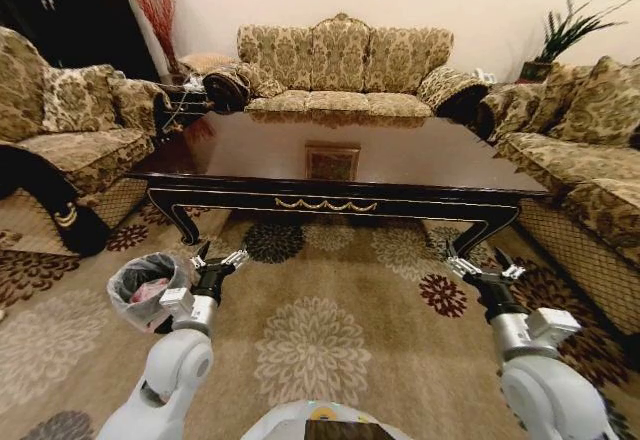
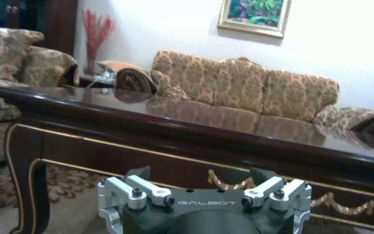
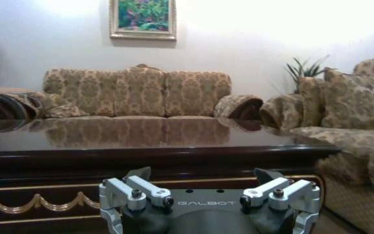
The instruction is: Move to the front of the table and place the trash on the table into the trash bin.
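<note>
Room: three patterned damask sofas ring the work area; the middle sofa (image 1: 340, 65) stands against the far wall.

Coffee table (image 1: 340, 165): large, glossy dark brown wood, curved legs, gold swag trim on the front apron, wall painting's reflection on top. It stands just ahead of the robot. The polished top mirrors the sofas, and no trash can be made out on it.

Trash bin (image 1: 148, 290): small, round, black, lined with a thin translucent bag, on the carpet just beside the left arm. Inside lie crumpled red and white pieces, apparently the trash. Handling judgement: light, soft, crushable; film and liner likely slippery, so pinching a bunched fold would serve better than a flat face.

Left gripper (image 1: 217, 261): held low before the table's front edge, next to the bin, jaws spread wide, nothing in them.

Right gripper (image 1: 481, 266): level with the left, toward the table's right leg, jaws likewise wide and empty.

Writing: "GALBOT" on each gripper body.
</note>
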Robot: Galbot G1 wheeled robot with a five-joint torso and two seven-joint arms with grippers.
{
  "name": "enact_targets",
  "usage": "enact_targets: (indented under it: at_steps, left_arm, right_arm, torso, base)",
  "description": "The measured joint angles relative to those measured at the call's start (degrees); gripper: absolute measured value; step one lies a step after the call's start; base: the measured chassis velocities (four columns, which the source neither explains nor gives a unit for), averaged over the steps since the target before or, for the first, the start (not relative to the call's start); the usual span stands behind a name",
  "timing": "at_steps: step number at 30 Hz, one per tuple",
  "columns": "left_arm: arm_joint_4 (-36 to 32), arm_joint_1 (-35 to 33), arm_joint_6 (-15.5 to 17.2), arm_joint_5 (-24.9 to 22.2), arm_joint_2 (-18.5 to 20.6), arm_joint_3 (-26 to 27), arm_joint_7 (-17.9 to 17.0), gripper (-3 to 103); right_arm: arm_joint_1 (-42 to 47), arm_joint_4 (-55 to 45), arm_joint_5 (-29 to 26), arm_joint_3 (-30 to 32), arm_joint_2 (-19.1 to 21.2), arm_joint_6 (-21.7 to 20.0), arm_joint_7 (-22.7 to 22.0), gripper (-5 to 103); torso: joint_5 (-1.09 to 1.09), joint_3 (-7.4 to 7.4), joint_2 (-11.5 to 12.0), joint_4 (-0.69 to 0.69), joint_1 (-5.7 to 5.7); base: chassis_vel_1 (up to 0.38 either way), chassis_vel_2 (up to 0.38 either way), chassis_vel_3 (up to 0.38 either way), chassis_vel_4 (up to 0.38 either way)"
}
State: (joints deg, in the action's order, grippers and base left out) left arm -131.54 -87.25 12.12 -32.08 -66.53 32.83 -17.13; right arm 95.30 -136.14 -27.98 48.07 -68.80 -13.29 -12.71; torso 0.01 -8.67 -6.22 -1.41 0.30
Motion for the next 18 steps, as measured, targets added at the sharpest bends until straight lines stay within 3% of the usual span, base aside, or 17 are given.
enact_targets:
  at_steps: [10,18]
  left_arm:
    - [-0.15,1.04,1.53,0.68,0.15,-1.84,-0.58,100]
    - [0.44,1.10,-0.25,1.85,0.00,-2.67,-1.03,100]
  right_arm:
    - [2.15,-0.69,2.34,1.51,-3.18,1.72,2.05,100]
    - [2.49,-1.05,4.02,2.35,-3.64,1.78,3.71,100]
  torso:
    - [-0.01,-0.01,0.00,0.00,0.00]
    - [-0.01,-0.01,-0.01,0.00,0.00]
  base:
    - [0.000,0.000,0.000,0.000]
    - [0.000,0.000,0.000,0.000]
